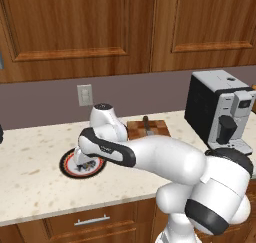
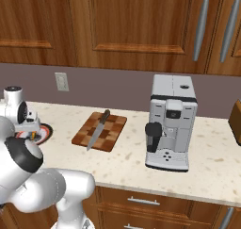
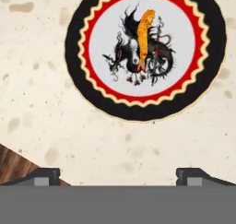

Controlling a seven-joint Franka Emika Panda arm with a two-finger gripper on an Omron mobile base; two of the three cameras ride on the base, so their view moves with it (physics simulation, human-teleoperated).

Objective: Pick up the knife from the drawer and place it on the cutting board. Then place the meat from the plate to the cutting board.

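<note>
The plate (image 3: 145,109), black and red-orange rimmed with a dark motif, lies on the counter, and the meat (image 3: 145,36) is a small orange strip at its centre. My gripper (image 3: 118,174) hovers above and just to one side of the plate, open, with nothing between its fingers. In the left base view my arm covers part of the plate (image 1: 70,165). The knife (image 2: 98,129) lies diagonally on the checkered cutting board (image 2: 113,136), to the right of the plate (image 2: 45,132). The knife (image 1: 146,124) also shows on the board (image 1: 157,129) behind my arm. A drawer front (image 1: 92,220) with a silver bar handle is shut.
A grey coffee machine (image 2: 172,124) stands right of the board, also seen as the coffee machine (image 1: 220,112). A wall outlet (image 1: 84,94) sits behind the plate. Wooden cabinets hang above. The counter's front edge (image 1: 75,207) runs close below the plate.
</note>
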